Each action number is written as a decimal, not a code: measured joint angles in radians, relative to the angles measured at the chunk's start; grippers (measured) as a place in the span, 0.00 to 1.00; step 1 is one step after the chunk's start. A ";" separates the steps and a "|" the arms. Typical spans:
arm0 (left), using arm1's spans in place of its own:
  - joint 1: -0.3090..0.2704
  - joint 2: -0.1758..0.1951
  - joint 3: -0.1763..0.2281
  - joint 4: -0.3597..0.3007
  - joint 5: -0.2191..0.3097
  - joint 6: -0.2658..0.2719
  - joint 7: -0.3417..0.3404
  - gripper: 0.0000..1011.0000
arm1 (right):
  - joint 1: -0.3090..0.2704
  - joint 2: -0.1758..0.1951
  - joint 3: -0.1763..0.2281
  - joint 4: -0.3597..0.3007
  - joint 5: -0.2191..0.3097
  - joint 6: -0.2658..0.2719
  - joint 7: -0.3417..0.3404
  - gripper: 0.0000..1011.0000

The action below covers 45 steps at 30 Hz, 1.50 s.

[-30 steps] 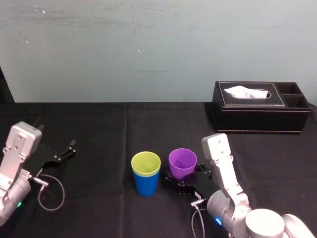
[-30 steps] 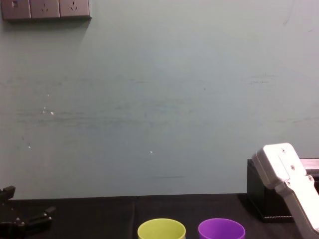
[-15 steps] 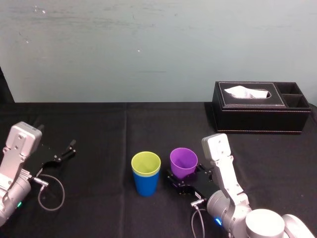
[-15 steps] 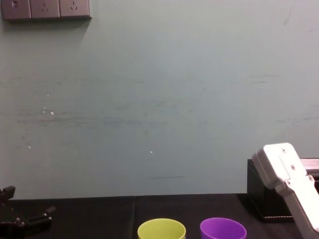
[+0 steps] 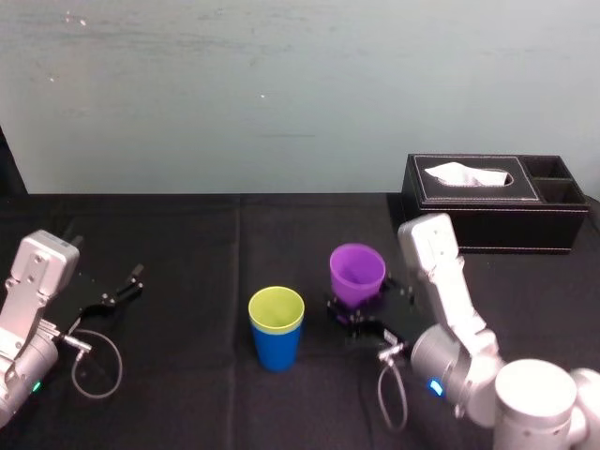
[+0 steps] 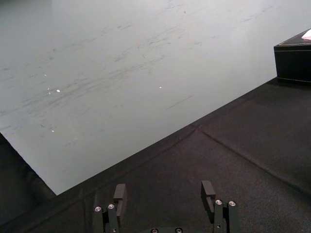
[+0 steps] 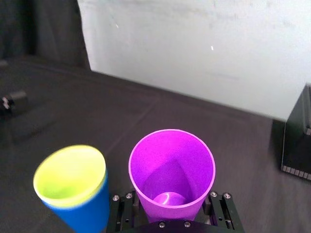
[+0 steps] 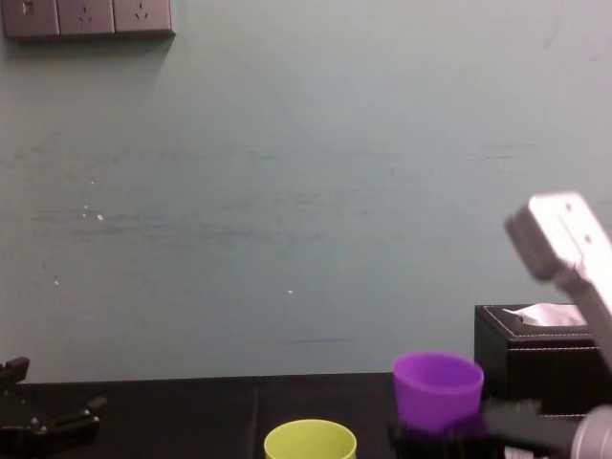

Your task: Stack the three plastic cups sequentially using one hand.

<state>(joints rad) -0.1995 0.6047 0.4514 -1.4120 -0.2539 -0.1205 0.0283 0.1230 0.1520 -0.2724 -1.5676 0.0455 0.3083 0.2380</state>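
Clamped on purple cup [image 5: 356, 272] with right gripper [image 5: 359, 305], aloft beside yellow-green cup [image 5: 277, 309] nested in blue cup [image 5: 277, 349]; left gripper [image 6: 164, 188] parked, apart. Could clip rim, topple stack if lowered off-centre.

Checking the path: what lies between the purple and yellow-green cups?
Only bare black cloth, in the head view, between the yellow-green cup and the purple cup in the right gripper.

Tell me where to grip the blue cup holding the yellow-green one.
Probably its bare side wall, approached level from its left: the blue cup stands upright, the yellow-green cup fills its mouth, and the right gripper holds the purple cup at its right.
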 joint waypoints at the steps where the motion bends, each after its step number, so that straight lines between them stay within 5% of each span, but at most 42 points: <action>1: 0.000 0.000 0.000 0.000 0.000 0.000 0.000 0.99 | 0.004 0.004 0.001 -0.010 0.003 0.008 0.006 0.70; 14: 0.000 0.000 0.000 0.000 0.000 0.000 0.000 0.99 | 0.089 0.055 0.003 -0.138 0.101 0.149 0.117 0.70; 21: 0.000 0.000 0.000 0.000 0.000 0.000 0.000 0.99 | 0.101 0.055 -0.035 -0.155 0.133 0.185 0.140 0.70; 45: 0.000 0.000 0.000 0.000 0.000 0.000 0.000 0.99 | 0.118 0.064 -0.138 -0.105 0.152 0.173 0.116 0.70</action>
<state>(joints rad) -0.1995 0.6047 0.4514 -1.4120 -0.2539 -0.1205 0.0283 0.2407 0.2159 -0.4109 -1.6725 0.1972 0.4813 0.3542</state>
